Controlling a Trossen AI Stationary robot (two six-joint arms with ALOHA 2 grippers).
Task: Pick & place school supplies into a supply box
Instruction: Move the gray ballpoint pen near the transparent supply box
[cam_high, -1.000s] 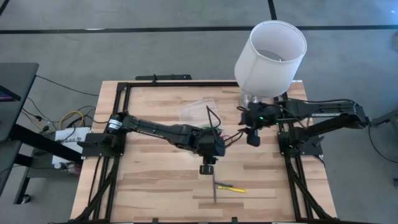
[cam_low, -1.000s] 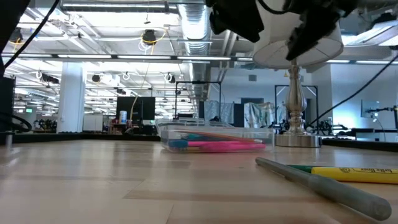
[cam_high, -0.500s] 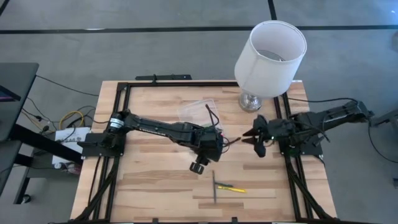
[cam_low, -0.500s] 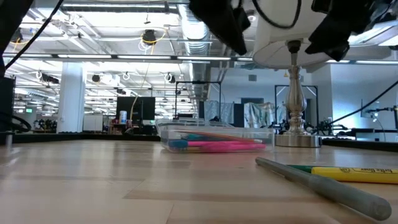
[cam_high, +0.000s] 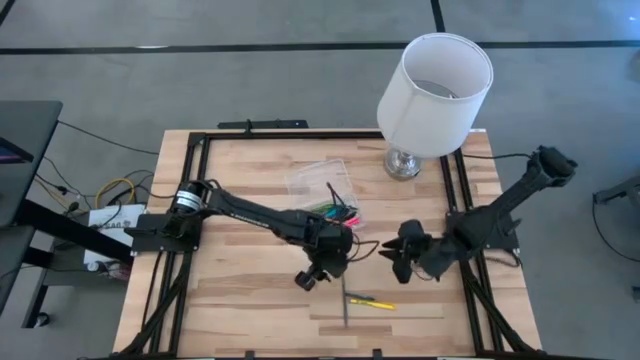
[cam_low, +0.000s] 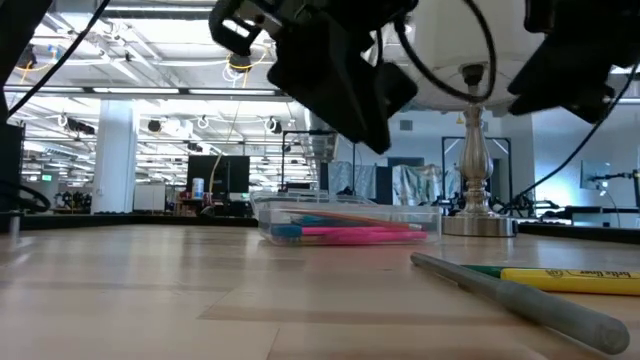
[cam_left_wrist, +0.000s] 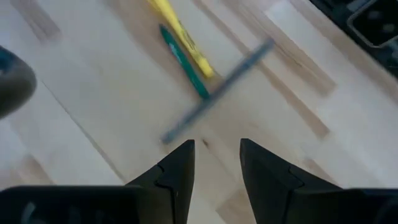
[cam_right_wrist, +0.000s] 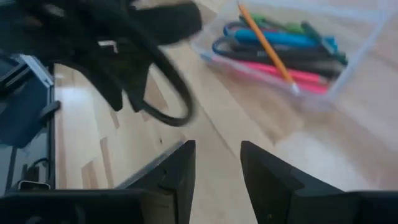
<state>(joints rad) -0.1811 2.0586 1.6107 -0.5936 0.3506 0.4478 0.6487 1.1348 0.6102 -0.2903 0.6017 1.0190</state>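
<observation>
The left gripper (cam_high: 306, 279) hangs over the middle of the wooden table (cam_high: 240, 300), just left of the loose supplies at the near edge; in its own wrist view its two dark fingers (cam_left_wrist: 177, 168) stand apart with bare wood between them, holding nothing. Beyond those fingers lie a yellow highlighter (cam_left_wrist: 180, 34), a green pen (cam_left_wrist: 183, 62) touching its side, and a grey pen (cam_left_wrist: 217, 90) laid crosswise over the green one's end. From above, the yellow highlighter (cam_high: 372, 302) lies along the near edge and the grey pen (cam_high: 345, 303) crosses at its left end; in the low view the grey pen (cam_low: 520, 298) lies nearest the camera with the highlighter (cam_low: 575, 280) behind it.

The right gripper (cam_high: 392, 253) is over the table right of centre, well apart from the loose pens, pointing towards the left arm; its fingers (cam_right_wrist: 177, 165) are apart and empty.

The clear supply box (cam_high: 318, 180) sits at the far middle of the table, left of the lamp (cam_high: 435, 85); it holds a pink marker (cam_right_wrist: 292, 73), a blue marker (cam_right_wrist: 280, 38), a black pen (cam_right_wrist: 292, 57), a green pen (cam_right_wrist: 280, 26), blue-handled scissors (cam_right_wrist: 227, 31) and an orange pencil (cam_right_wrist: 267, 43) lying slantwise on top; in the low view the box (cam_low: 345, 225) stands left of the lamp's metal base (cam_low: 478, 222).
</observation>
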